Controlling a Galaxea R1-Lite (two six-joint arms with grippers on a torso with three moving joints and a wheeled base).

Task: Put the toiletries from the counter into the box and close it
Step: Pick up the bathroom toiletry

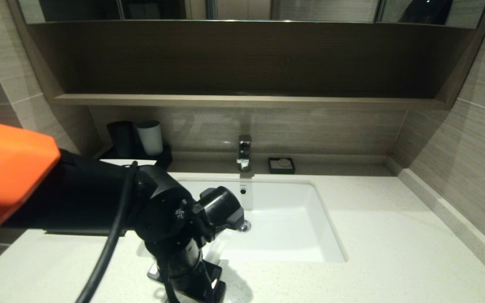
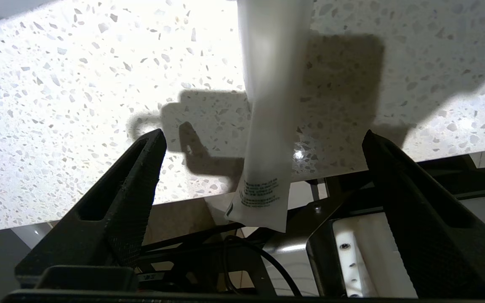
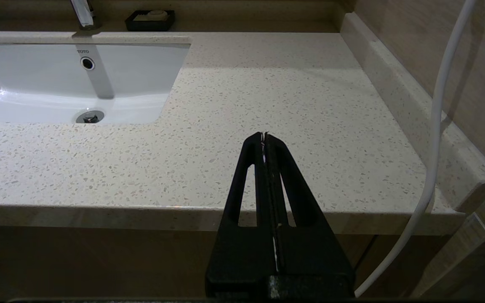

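The speckled counter (image 2: 78,105) lies under the left hand (image 2: 263,145), whose fingers (image 2: 135,181) are spread wide. A whitish packet (image 2: 270,126) lies between them, untouched, overhanging the counter's edge. The right hand (image 3: 264,139), fingers pressed together, hovers off the counter's front edge.

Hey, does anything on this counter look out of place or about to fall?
Yes: a long slim whitish plastic-wrapped packet lies with one end sticking out past the front edge of the speckled off-white stone counter, between the open left end effector fingers.
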